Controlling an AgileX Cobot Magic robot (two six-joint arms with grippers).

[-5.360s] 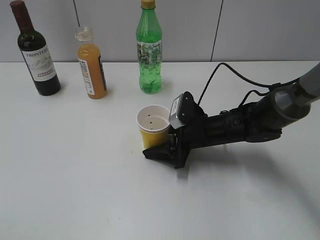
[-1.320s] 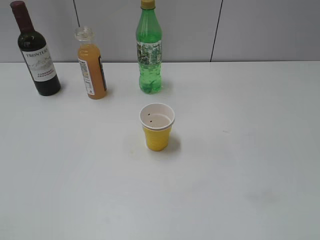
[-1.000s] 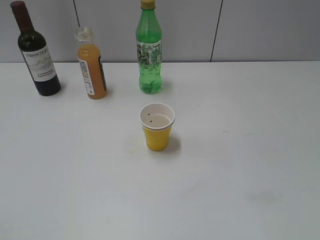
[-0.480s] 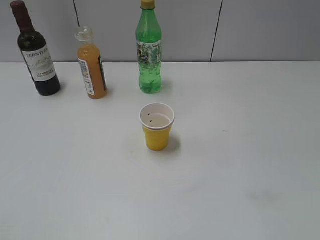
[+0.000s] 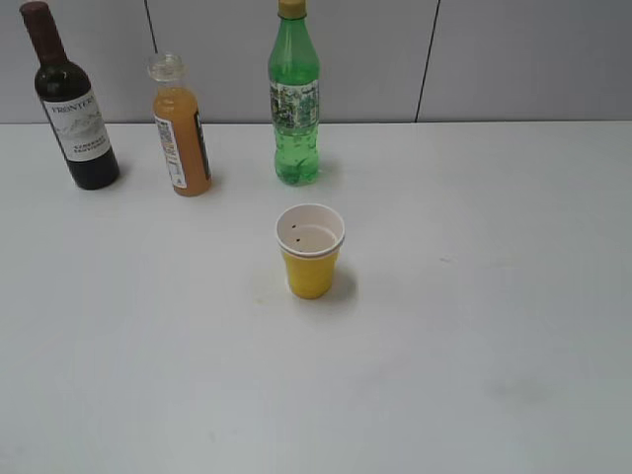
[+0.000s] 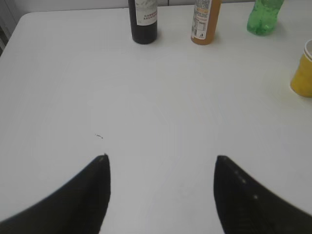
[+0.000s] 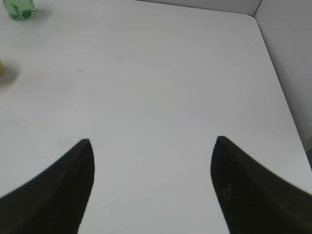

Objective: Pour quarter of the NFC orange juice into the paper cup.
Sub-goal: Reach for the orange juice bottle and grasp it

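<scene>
The NFC orange juice (image 5: 182, 128) stands upright at the back left of the white table, capped; its lower part shows in the left wrist view (image 6: 204, 22). The paper cup (image 5: 310, 250), yellow with a white rim, stands upright mid-table; its edge shows at the right of the left wrist view (image 6: 303, 73). Neither arm shows in the exterior view. My left gripper (image 6: 162, 158) is open and empty over bare table, well short of the bottles. My right gripper (image 7: 152, 141) is open and empty over bare table near the right side.
A dark wine bottle (image 5: 72, 104) stands left of the juice and shows in the left wrist view (image 6: 143, 22). A tall green bottle (image 5: 294, 99) stands behind the cup; its base shows in the right wrist view (image 7: 18, 9). The table's right edge (image 7: 278, 83) meets a wall.
Five seconds ago my right gripper held the paper cup; it has let go and the arm has left the exterior view. Over the last second nothing has moved.
</scene>
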